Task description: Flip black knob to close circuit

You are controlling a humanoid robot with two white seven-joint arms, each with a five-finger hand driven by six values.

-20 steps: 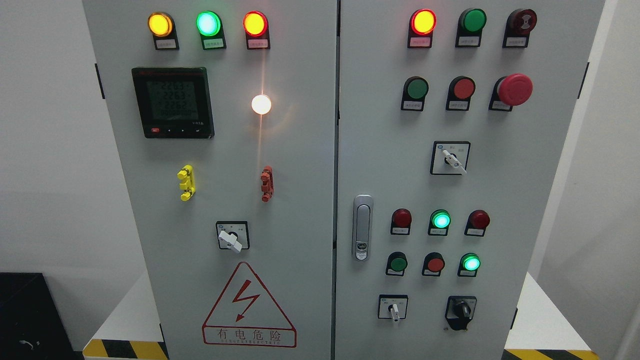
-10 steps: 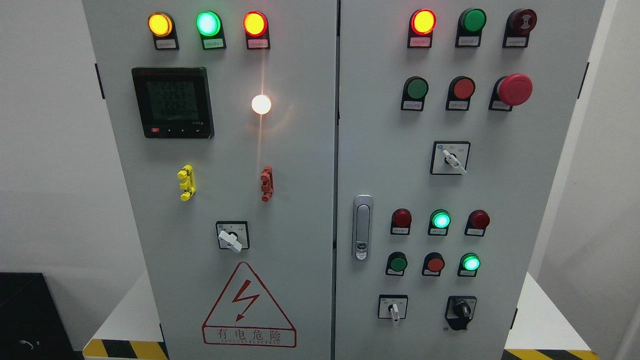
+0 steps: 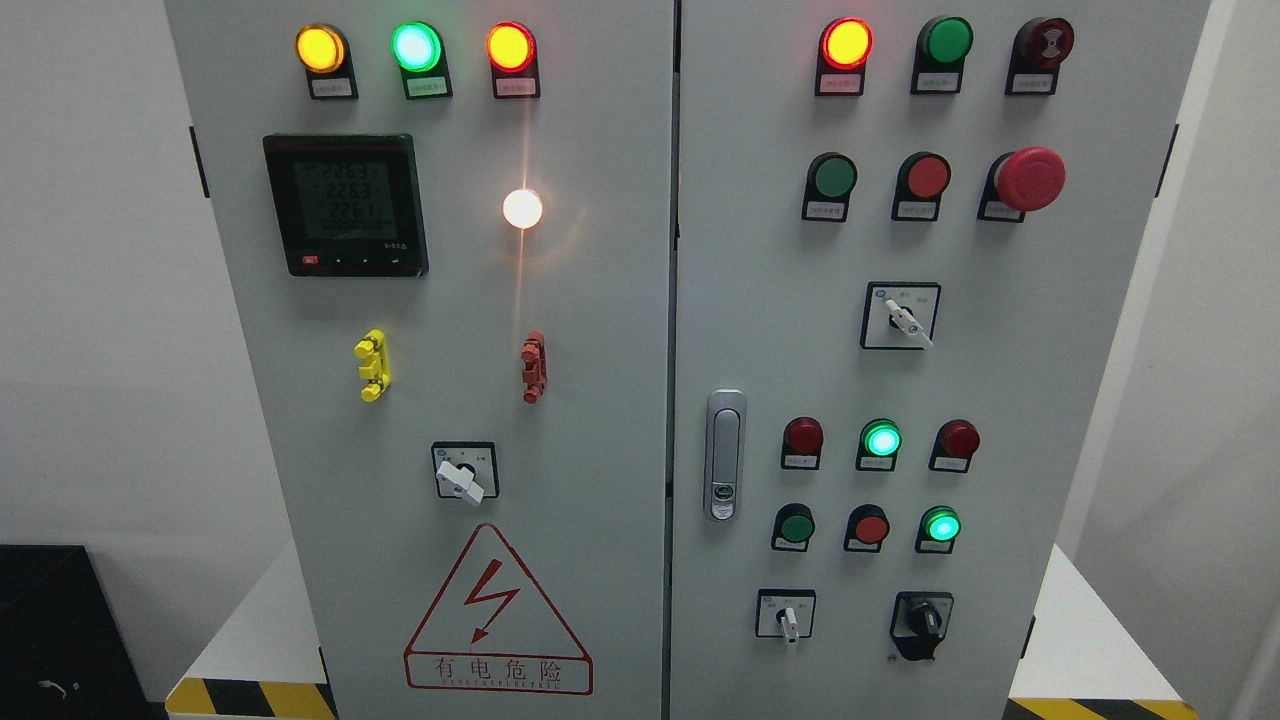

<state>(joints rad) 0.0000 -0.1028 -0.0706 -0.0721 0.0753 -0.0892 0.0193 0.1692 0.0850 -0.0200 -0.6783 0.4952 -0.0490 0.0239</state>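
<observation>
Neither hand was in frame, so can't tell their state. The black plastic rotary knob (image 3: 922, 622) sat at 5 o'clock on the grey steel cabinet (image 3: 620, 300); I'd pinch its ridge squarely before twisting.

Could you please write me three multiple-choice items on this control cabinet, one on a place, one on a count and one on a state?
1. Where is the black knob?
A. lower right of the right door
B. top of the left door
C. beside the meter

2. How many white-handled switches show?
A. one
B. three
C. five

3. What is the state of the round lamp right of the meter?
A. dark
B. lit white
C. lit green

Answers: 1 A, it sits under the lower buttons. 2 B, one on the left door, two on the right. 3 B, it glows white.
</observation>
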